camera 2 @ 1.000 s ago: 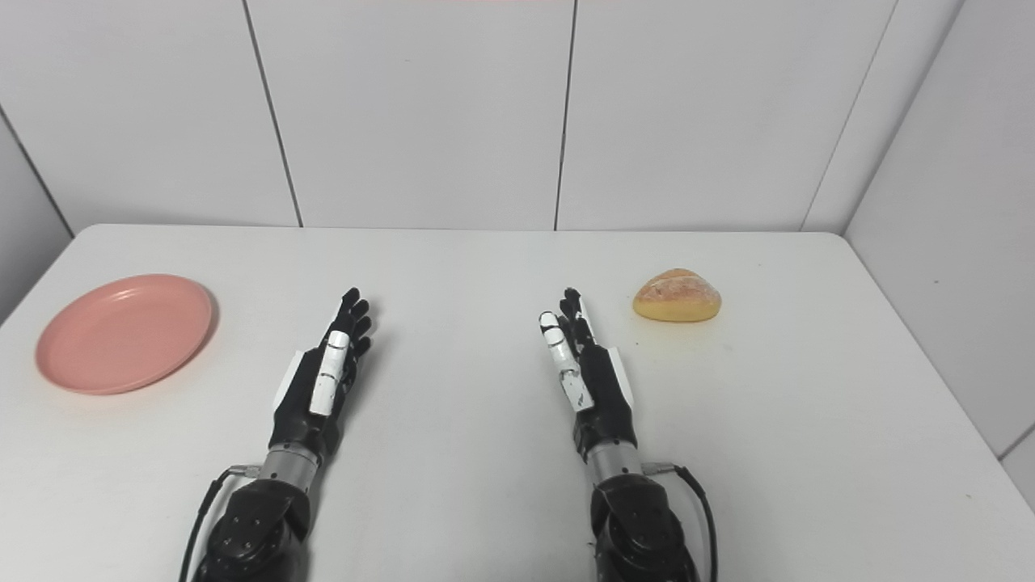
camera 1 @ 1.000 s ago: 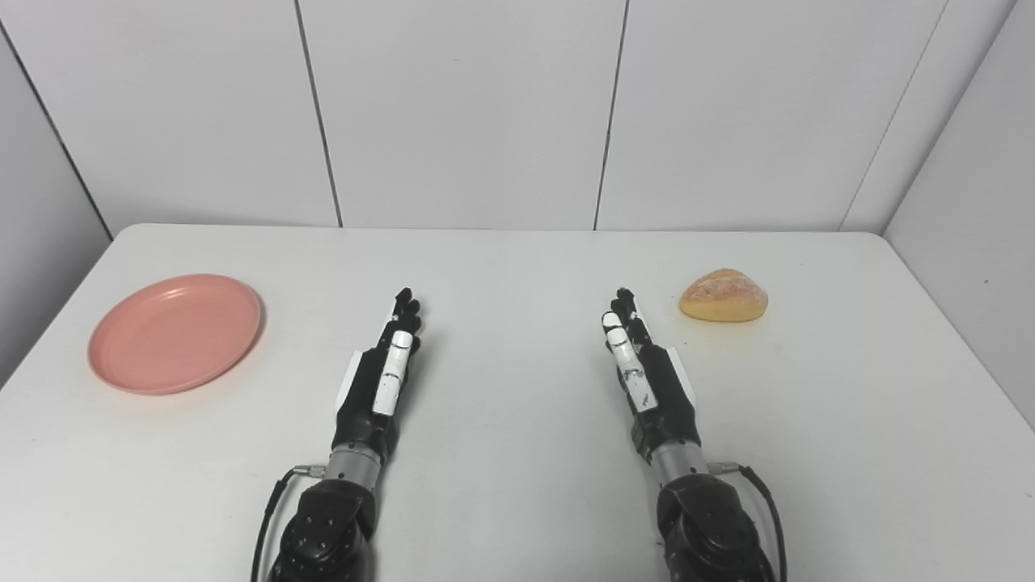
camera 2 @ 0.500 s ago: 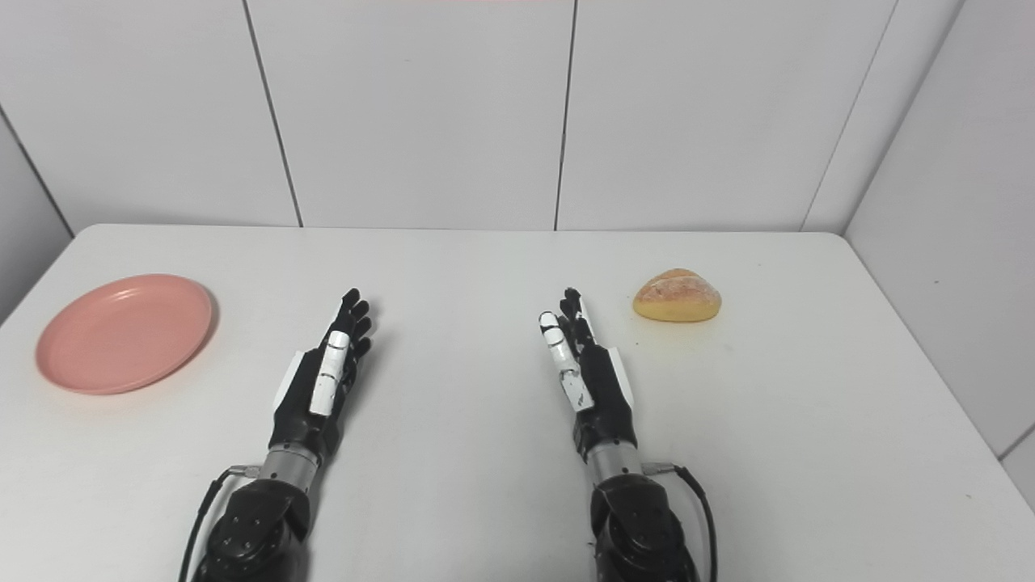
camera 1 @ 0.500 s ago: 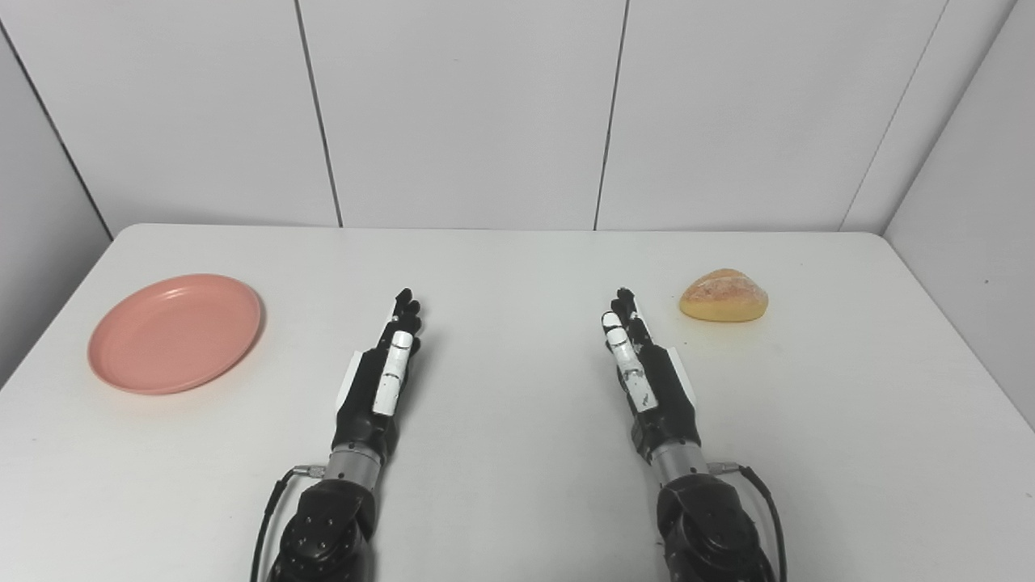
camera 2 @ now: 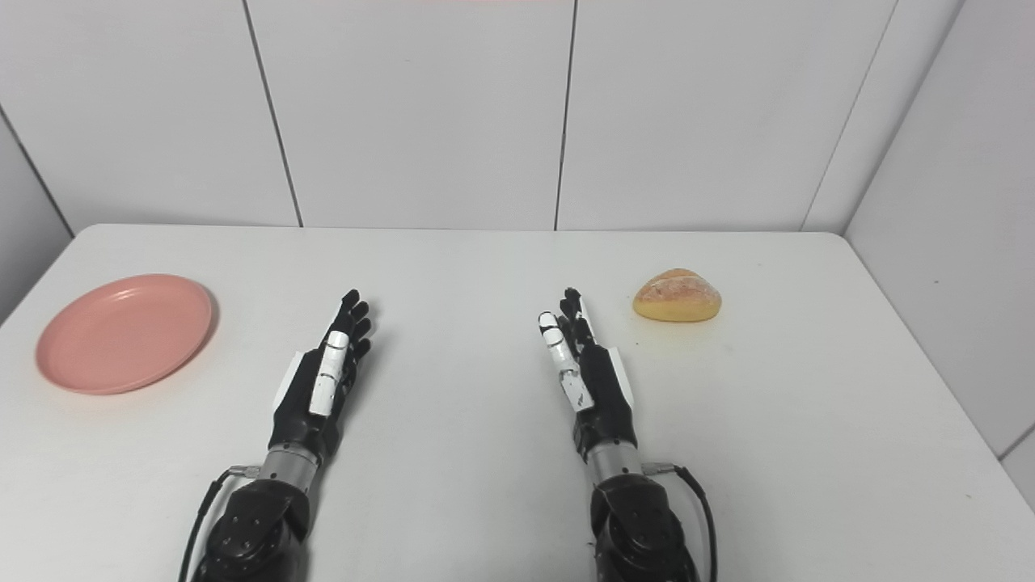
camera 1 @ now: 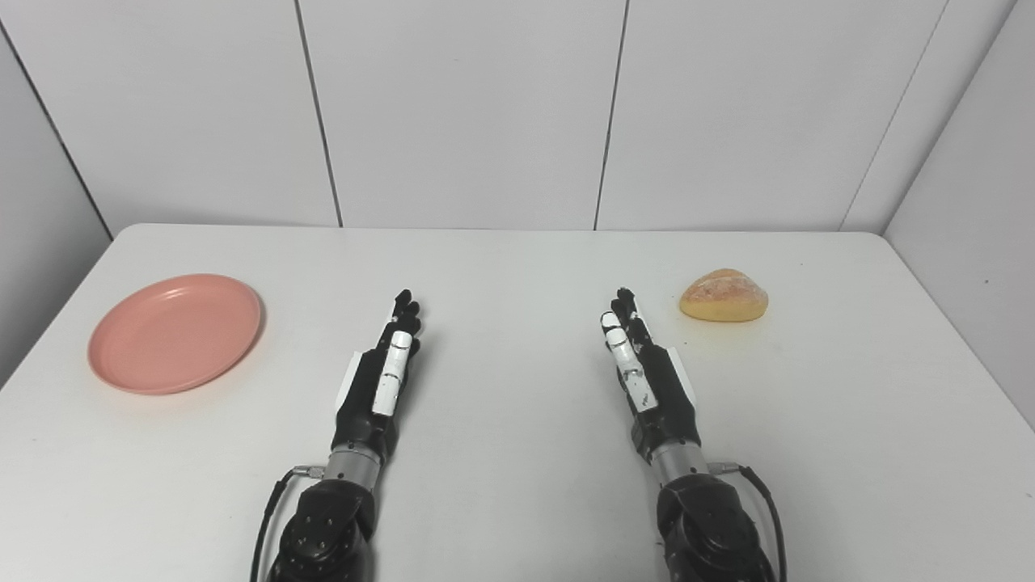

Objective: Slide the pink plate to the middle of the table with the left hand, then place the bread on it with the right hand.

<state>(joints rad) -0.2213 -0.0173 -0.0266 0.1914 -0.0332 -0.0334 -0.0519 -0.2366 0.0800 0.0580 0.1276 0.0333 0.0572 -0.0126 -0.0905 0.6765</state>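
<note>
A pink plate lies flat on the white table at its far left. A golden bread roll rests on the table at the right. My left hand is stretched out flat, fingers straight and holding nothing, well to the right of the plate. My right hand is likewise extended and open, just left of and nearer than the bread, not touching it.
White wall panels close the table at the back and on the right side. A grey wall stands beyond the left edge. Bare table surface lies between the two hands.
</note>
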